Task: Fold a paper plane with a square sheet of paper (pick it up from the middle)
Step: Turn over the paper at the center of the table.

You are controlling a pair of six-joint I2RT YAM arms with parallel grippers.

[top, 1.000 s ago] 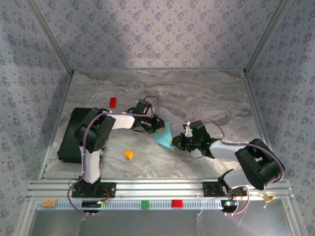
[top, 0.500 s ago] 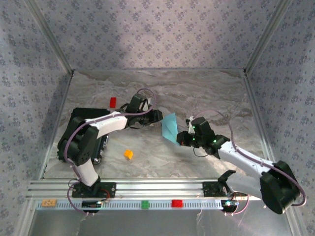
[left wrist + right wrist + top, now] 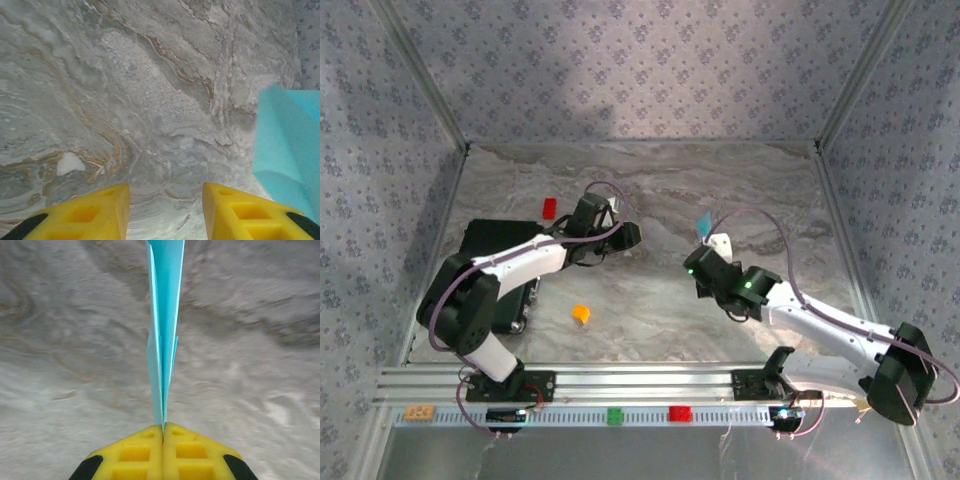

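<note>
My right pincer clamps the plane by its fold to hold the layers together; my left pincer, partway open, seems empty, plane at three o'clock.

Words and numbers: none that I can read from here.
Strip on the front rail: a row of small dark tick marks, like a ruler. They are too tiny to tell if any numbers go with them.
Orange tag: it sits at the left end of that strip. There may be small marks on it, but they are too small to read.
Walls: the same little flower shape over and over. It is a pattern, not letters.
</note>
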